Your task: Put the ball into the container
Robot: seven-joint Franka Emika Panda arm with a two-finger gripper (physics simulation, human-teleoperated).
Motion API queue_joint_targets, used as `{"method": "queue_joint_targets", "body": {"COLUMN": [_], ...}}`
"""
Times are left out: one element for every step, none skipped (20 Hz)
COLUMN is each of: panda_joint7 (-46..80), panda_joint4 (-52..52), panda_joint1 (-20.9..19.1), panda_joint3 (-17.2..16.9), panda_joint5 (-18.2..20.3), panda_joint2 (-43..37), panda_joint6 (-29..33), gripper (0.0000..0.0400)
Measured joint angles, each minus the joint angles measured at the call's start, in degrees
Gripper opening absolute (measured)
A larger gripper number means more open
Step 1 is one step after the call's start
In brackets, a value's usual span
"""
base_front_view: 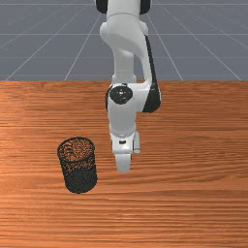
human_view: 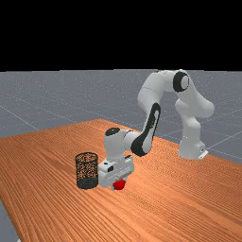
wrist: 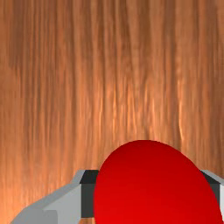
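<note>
grasp looks done: gripper (human_view: pixel 118 183) has fingers (wrist: pixel 88 199) clenched on red ball (human_view: pixel 119 185), one each side. ball outside bin (base_front_view: pixel 80 180); cannot tell if clear of table (base_front_view: pixel 193 193). bin upright, well in from table edge on arm's side, near ball, toward far view's left. left to do: raise ball above bin, bring across, let go. roughly halfway, by my guess.

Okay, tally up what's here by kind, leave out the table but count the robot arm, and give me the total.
Red ball: 1
Black mesh container: 1
White and grey robot arm: 1
Total: 3
</note>
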Motion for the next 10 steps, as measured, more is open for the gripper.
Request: {"method": "queue_joint_targets", "body": {"panda_joint7": [0.0,-0.1,-0.4,-0.4,-0.4,-1.1,-0.8,-0.3,-0.4,-0.5], "panda_joint4": [-0.6,-2.2,-5.8,-6.1,-7.3,-11.1,-11.0,-9.2,-10.0,-10.9], "panda_joint1": [0.0,-0.1,-0.3,-0.2,-0.3,-0.8,-0.5,-0.2,-0.3,-0.3], "panda_joint3": [0.0,0.1,0.3,0.2,0.3,1.0,0.6,0.2,0.2,0.3], "panda_joint5": [0.0,0.1,0.3,0.3,0.4,0.9,0.8,0.4,0.5,0.6], "panda_joint2": [-0.4,-1.5,-3.8,-5.4,-7.4,-10.6,-13.4,-14.8,-16.8,-18.9], "panda_joint6": [0.6,2.6,7.6,6.0,6.3,11.8,8.3,2.4,2.4,2.7], "gripper": [0.0279,0.0279,0.028,0.028,0.028,0.028,0.028,0.028,0.028,0.028]}}
